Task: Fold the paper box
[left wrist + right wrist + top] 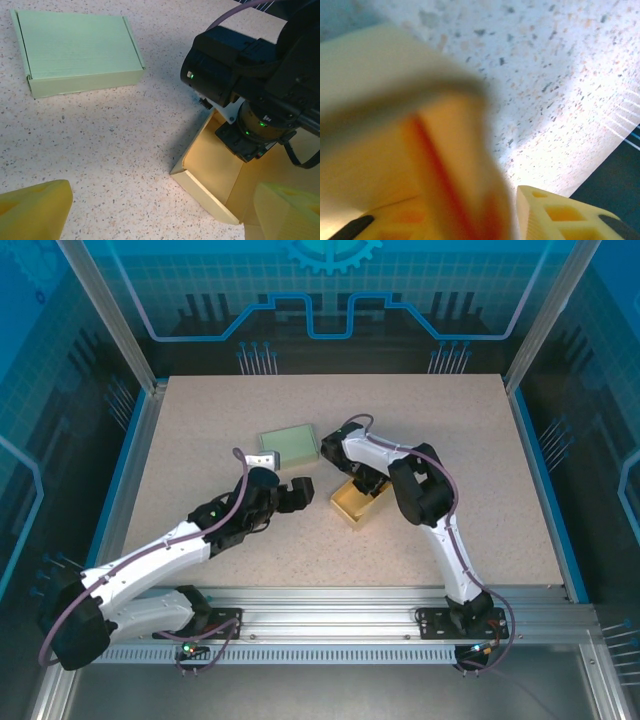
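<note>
The yellow paper box (352, 504) lies open on the bench (470, 430), a little right of the middle. A closed green box (290, 447) sits just behind and to its left. By my reading the fold is at an early step: the walls stand up, but nothing has been closed over the top.

The right arm (420, 485) reaches down into the open box. The right jaws sit low at one wall, and that wall runs between the two fingers (565, 215). It is so near the lens that it blurs, so I cannot tell whether the jaws are clamped on it or only straddle it.

The left jaws hover beside the box's near corner. Their fingers (35, 207) are spread wide apart with bench and a corner of the yellow box showing between them.

The next move probably calls for the right arm to press or tuck that wall, while the left arm (180, 545) comes in to steady the box against sliding.

The top view gives the layout of both arms and both boxes. The left wrist view adds the box's hollow inside, its thin upright walls and the right wrist dipping in. The right wrist view alone shows the wall between the fingers.
</note>
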Available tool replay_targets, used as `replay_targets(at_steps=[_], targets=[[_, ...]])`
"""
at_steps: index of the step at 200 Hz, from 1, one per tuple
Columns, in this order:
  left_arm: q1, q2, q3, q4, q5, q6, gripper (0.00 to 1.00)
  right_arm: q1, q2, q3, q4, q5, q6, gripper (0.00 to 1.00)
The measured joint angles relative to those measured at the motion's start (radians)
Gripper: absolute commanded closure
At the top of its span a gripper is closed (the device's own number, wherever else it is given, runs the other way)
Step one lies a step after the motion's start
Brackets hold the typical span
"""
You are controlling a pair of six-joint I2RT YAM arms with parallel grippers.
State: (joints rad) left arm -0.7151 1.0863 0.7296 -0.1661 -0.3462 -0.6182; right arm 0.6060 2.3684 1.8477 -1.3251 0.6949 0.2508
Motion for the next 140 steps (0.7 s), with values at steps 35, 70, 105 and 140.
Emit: replay_targets(at_steps=[35, 70, 105, 140], targets=[[0.0, 0.0, -0.009, 0.001, 0.0, 0.0, 0.05, 0.004, -0.02, 0.0, 0.035, -0.011, -0.009, 0.51], [0.0, 0.002, -0.009, 0.016, 0.0, 0.015, 0.05, 0.027, -0.061, 0.0, 0.079, -0.048, -0.013, 0.47], [0.002, 0.025, -0.009, 0.019, 0.0, 0.018, 0.05, 0.051, -0.138, 0.0, 0.095, -0.082, -0.024, 0.45], [0.006, 0.059, -0.009, 0.023, 0.0, 0.019, 0.06, 0.056, -0.213, 0.002, 0.095, -0.101, -0.024, 0.43]])
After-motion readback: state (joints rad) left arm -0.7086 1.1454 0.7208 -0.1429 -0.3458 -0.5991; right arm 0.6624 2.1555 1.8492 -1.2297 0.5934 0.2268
